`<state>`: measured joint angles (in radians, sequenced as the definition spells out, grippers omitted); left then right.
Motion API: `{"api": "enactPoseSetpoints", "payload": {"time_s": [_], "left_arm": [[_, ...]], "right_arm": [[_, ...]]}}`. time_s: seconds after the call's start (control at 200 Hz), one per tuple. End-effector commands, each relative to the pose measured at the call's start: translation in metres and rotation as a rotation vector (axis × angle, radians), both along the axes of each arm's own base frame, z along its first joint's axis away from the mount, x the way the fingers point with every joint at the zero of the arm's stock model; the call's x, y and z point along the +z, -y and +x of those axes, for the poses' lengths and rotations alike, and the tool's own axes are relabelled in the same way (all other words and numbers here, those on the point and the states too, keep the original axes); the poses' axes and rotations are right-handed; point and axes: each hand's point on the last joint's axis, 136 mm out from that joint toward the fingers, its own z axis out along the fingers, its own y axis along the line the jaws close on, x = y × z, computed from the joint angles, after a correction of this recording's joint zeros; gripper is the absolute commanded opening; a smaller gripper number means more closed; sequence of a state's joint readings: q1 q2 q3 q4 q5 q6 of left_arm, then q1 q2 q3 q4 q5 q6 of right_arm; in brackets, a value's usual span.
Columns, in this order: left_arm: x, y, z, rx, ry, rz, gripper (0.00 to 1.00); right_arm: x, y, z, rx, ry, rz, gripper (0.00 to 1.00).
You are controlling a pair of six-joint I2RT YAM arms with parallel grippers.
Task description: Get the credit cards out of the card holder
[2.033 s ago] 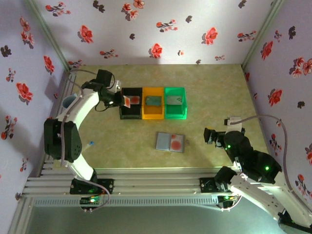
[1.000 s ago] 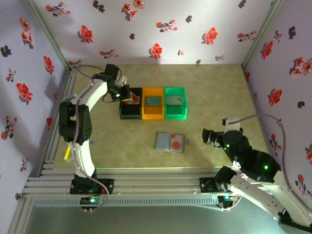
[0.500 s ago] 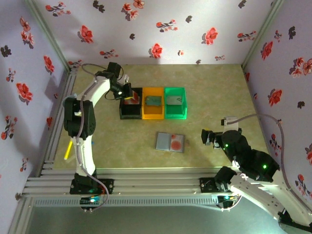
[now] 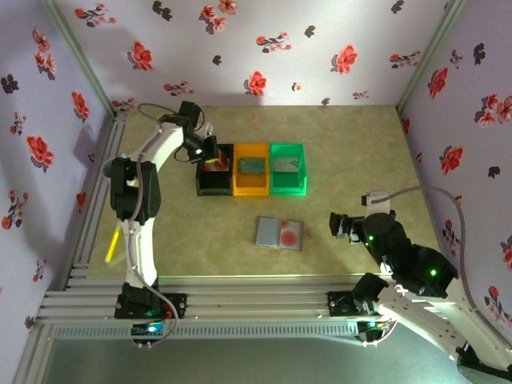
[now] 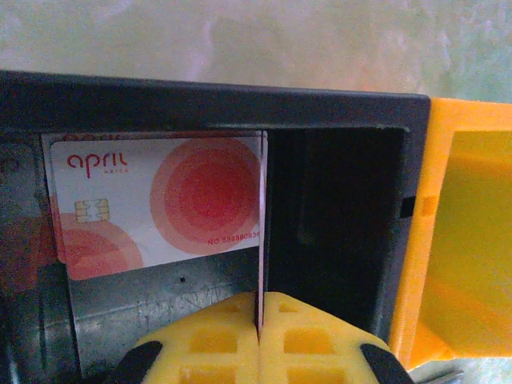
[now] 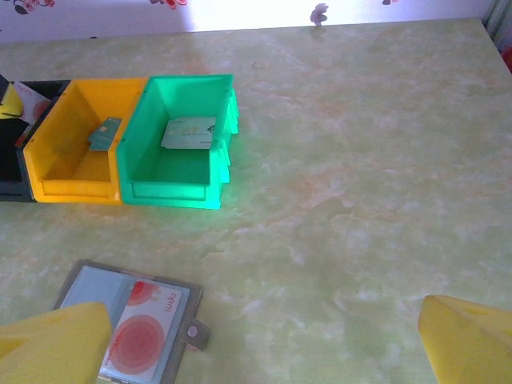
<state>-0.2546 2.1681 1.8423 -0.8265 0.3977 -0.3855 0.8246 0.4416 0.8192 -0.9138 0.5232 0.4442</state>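
Nearest me, the right arm sits folded low at the table's near right corner, its right gripper [image 4: 346, 226] spread wide and holding nothing, pointed at the card holder [image 4: 279, 233]. The holder lies open flat on the table, with a red-circled card [image 6: 138, 340] tucked in one half. Beyond it stand three bins in a row. The green bin [image 4: 288, 192] holds a silvery card [image 6: 189, 134] and the orange bin [image 4: 250, 192] a grey-green card [image 6: 104, 134]. The left arm stretches far out, wrist turned rightward. Its left gripper [image 5: 258, 320] is clamped on a white card with red circles [image 5: 160, 208], over the black bin.
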Motion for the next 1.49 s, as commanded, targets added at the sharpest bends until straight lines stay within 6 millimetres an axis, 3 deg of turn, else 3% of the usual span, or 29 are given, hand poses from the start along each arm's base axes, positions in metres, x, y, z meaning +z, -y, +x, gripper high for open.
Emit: {"api": "enactPoseSetpoints", "payload": {"time_s": [0.0,0.445,0.945,1.15,1.375,1.49], "left_arm": [[-0.001,-0.001,0.002,-0.013,-0.015,-0.009,0.00],[-0.004,-0.004,0.001,-0.015,-0.026,-0.003,0.00],[0.002,-0.015,0.002,-0.003,-0.021,0.020,0.16],[0.007,-0.020,0.004,0.002,-0.013,0.028,0.17],[0.020,-0.030,0.005,0.024,-0.003,0.032,0.18],[0.038,-0.035,0.007,0.040,0.029,0.027,0.19]], "right_arm": [[-0.001,-0.002,0.003,0.004,0.004,-0.013,0.99],[-0.003,-0.003,0.004,0.006,-0.004,-0.016,0.99],[-0.004,-0.005,0.004,0.010,-0.013,-0.017,0.99],[-0.005,-0.005,0.004,0.013,-0.015,-0.017,0.99],[-0.005,-0.005,0.004,0.013,-0.018,-0.018,0.99],[-0.006,-0.006,0.004,0.016,-0.019,-0.017,0.99]]}}
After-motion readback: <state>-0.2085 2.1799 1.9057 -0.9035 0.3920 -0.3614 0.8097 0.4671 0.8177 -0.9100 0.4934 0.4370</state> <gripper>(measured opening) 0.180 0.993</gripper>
